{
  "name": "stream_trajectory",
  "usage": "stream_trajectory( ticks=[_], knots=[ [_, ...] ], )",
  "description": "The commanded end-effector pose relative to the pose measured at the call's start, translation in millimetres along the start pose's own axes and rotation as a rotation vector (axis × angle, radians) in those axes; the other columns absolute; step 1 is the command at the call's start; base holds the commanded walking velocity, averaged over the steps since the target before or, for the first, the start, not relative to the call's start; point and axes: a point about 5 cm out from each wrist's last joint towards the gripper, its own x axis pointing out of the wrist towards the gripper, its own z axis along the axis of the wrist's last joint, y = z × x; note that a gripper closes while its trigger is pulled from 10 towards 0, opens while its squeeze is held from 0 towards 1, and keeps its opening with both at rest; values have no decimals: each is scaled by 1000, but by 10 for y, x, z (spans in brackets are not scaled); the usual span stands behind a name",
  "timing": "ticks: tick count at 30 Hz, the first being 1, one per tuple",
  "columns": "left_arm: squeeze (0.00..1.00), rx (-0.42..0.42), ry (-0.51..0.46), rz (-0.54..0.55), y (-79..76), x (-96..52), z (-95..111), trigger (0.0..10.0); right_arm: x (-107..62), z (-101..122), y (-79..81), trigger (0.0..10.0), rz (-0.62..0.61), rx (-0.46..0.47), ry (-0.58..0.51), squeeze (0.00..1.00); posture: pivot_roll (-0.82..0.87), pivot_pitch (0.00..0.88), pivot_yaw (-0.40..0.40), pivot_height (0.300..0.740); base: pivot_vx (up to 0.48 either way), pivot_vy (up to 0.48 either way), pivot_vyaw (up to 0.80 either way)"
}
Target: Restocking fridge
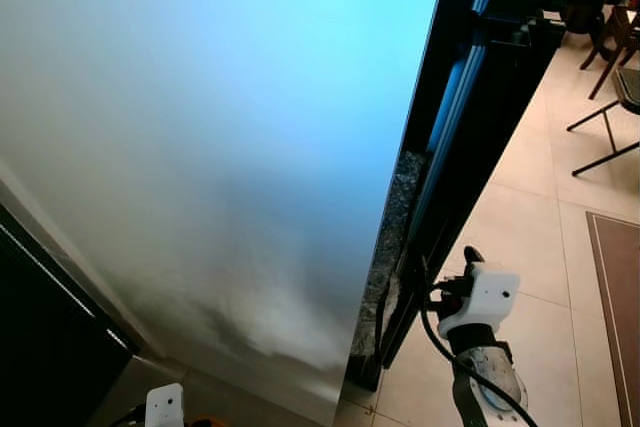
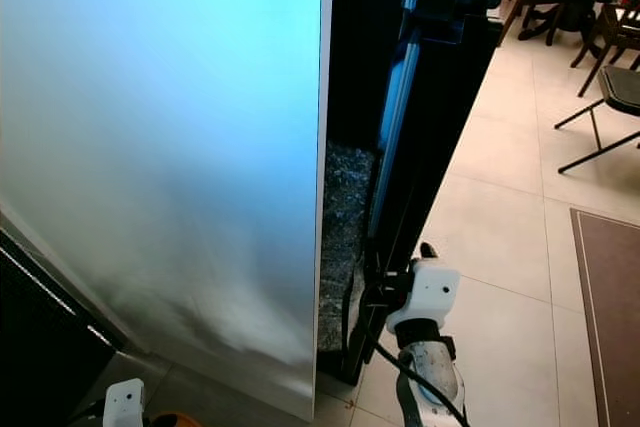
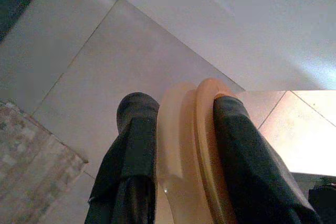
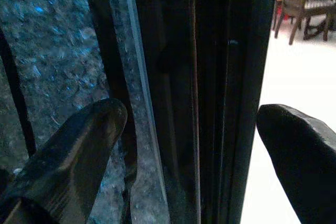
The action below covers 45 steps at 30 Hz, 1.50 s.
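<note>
Pale tiled floor (image 1: 520,247) with brown rug (image 1: 618,287) and folding chair (image 1: 612,117).

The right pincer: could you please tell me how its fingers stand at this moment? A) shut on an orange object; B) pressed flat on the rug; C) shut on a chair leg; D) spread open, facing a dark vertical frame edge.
D: in the right wrist view the right pincer has its two black fingers far apart, with the dark frame edge between and beyond them.
</note>
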Motion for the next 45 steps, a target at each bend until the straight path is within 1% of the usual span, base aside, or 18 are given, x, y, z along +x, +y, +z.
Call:
stream_trajectory(
  ticks=[1, 4, 6, 7, 8, 9, 17, 22, 25, 32, 40, 45],
  knots=[
    [0, 8, 74, 16, 53, -45, -205, 10000, 3, 49, -26, 10000, -13, -2, -1, 1000, -41, 0, -33, 740, 0, 0, 0],
    [0, 8, 75, 16, 51, -46, -208, 10000, 7, 61, -32, 10000, -14, -5, -1, 1000, -43, 0, -30, 740, 0, 0, 0],
    [0, 7, 75, 16, 53, -45, -206, 10000, 14, 97, -69, 10000, -44, -10, -2, 1000, -41, 2, -30, 740, 0, 0, 0],
    [0, 8, 75, 17, 54, -45, -207, 10000, 16, 110, -90, 10000, -61, -24, -6, 914, -41, 2, -30, 740, 0, 0, 0],
    [0, 8, 75, 17, 56, -46, -206, 10000, 20, 128, -110, 10000, -77, -42, -14, 475, -40, 4, -29, 740, 0, 0, 0],
    [0, 8, 75, 17, 58, -46, -205, 10000, 27, 144, -120, 10000, -85, -51, -17, 0, -40, 4, -29, 740, 0, 0, 0],
    [0, 4, 77, 31, 125, -58, -213, 10000, 123, 252, -117, 10000, -102, -31, -47, 0, -37, 16, -24, 740, 0, 0, 0],
    [0, 2, 73, 31, 120, -54, -198, 10000, 152, 269, -102, 10000, -94, -26, -52, 0, -37, 18, -23, 740, 0, 0, 0],
    [0, 2, 69, 25, 91, -47, -186, 10000, 183, 271, -88, 10000, -75, -23, -45, 0, -33, 21, -26, 740, 0, 0, 0],
    [0, 3, 69, 21, 71, -43, -186, 10000, 199, 295, -88, 10000, -74, -21, -50, 0, -38, 29, -25, 740, 0, 0, 0],
    [0, 5, 75, 18, 54, -43, -199, 10000, 223, 291, -62, 10000, -37, -15, -32, 0, -39, 34, -28, 740, 0, 0, 0],
    [0, 3, 76, 19, 80, -46, -196, 10000, 215, 266, -48, 10000, -28, -2, -15, 0, -41, 37, -29, 740, 0, 0, 0]
  ],
)
